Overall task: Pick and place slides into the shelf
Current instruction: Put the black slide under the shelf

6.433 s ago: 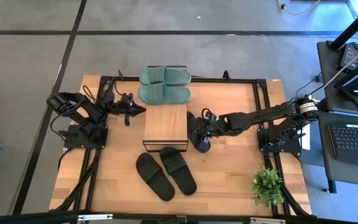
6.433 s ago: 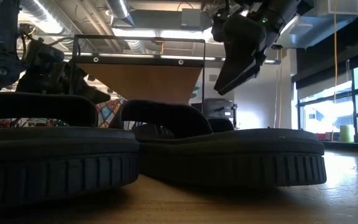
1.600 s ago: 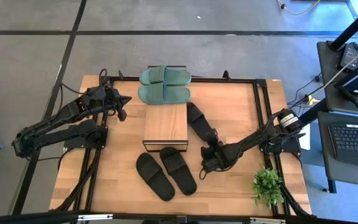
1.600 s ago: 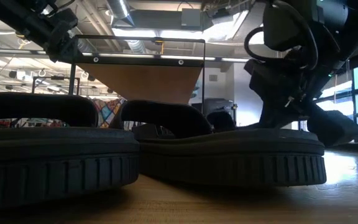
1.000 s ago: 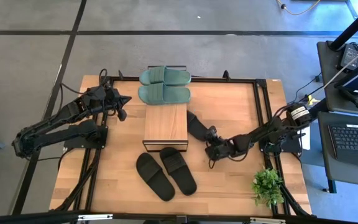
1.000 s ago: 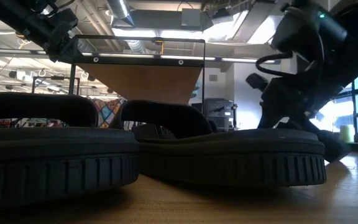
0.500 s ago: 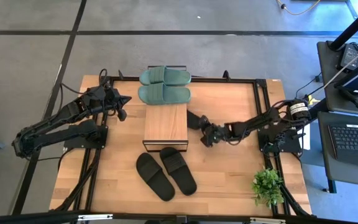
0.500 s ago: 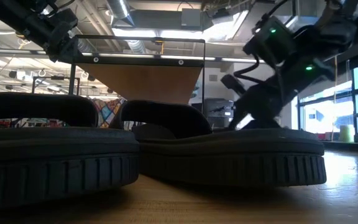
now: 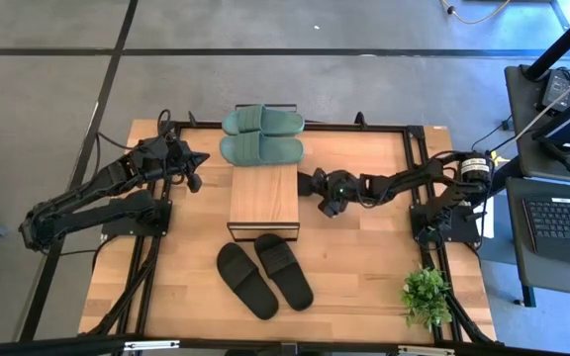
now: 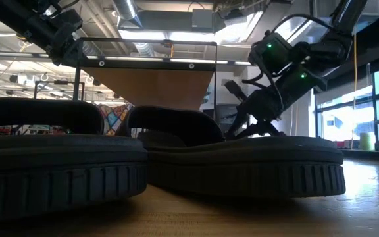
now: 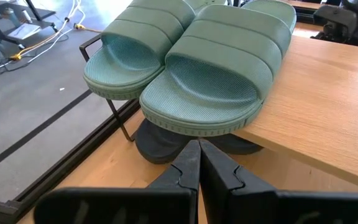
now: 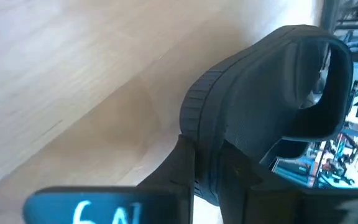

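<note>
Now, overhead: my worktop (image 9: 364, 287) carries the shelf (image 9: 263, 198) at its centre. Two green slides (image 9: 261, 135) sit side by side on the shelf's far end; in the left wrist view they overhang the plank edge, with a dark slide (image 11: 160, 142) on the worktop beneath them. Two black slides (image 9: 263, 273) lie together on the worktop just in front of the shelf.

Right arm: a second ago my right gripper (image 9: 327, 194) was nearer the front of the worktop, a little right of the shelf, dragging one black slide (image 9: 315, 183). It has since swung in, so the gripper now lies just beside the shelf's right edge, with the slide partly under the plank. The right wrist view shows the fingers (image 12: 182, 168) narrowed onto that slide's (image 12: 266, 106) sole edge, holding it. I judge this the insertion phase, with the slide already partly under the plank; the slide is not yet on the shelf.

Left arm: my left gripper (image 9: 196, 160) hangs near the shelf's far left corner, fingers (image 11: 188, 165) pressed together, holding nothing.
</note>
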### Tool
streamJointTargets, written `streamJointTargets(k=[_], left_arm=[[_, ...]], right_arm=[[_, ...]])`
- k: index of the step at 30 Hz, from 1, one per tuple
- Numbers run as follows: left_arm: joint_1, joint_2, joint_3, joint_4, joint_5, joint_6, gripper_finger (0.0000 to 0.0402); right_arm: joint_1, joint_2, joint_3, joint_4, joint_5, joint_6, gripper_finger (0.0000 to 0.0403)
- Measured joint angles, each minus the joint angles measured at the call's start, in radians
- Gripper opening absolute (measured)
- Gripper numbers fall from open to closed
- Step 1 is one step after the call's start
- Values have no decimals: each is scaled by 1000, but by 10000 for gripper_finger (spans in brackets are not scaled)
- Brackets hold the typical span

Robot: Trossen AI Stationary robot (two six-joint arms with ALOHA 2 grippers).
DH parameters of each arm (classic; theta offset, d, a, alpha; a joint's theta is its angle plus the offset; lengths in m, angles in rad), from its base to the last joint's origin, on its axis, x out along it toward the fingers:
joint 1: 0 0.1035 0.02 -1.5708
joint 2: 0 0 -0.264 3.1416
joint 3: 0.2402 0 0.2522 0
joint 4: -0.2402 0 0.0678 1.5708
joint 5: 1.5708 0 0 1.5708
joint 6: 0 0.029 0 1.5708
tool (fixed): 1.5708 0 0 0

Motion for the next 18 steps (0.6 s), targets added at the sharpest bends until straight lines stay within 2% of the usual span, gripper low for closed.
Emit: streamJointTargets(k=[5, 10, 18], left_arm=[[0, 0, 0, 1, 0, 1, 0], [0, 0, 0, 1, 0, 1, 0], [0, 0, 0, 2, 0, 12, 0]], right_arm=[[-27, 0, 0, 51, -31, -7, 41], [-54, 0, 1, 84, -107, -34, 41], [-91, 10, 41, 83, -189, -59, 42]])
